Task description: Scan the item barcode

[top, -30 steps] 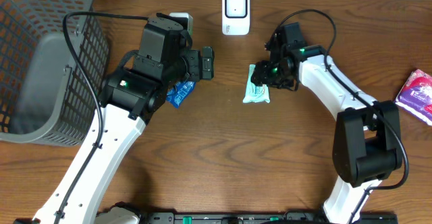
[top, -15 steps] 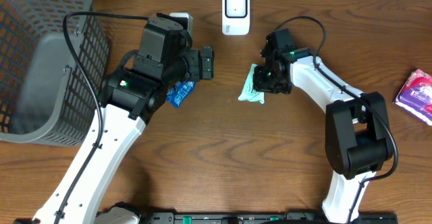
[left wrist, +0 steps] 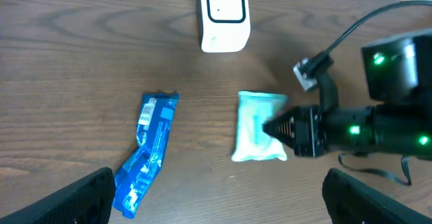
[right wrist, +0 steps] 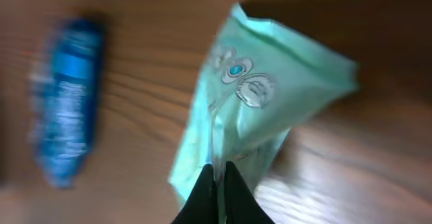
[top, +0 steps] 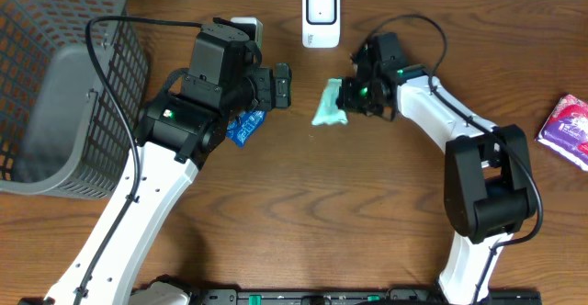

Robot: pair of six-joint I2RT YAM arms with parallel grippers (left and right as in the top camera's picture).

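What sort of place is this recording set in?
Probably a mock shop checkout on a wooden table: a white scanner-like device at the back edge, a grey mesh basket at the left, and packaged goods like the blue packet.

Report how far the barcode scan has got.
Done: the right end effector is shut on the green packet. In hand: the packet is held in front of the white scanner, not yet up to it. Left: turning its barcode to the scanner; the blue packet lies unpicked.
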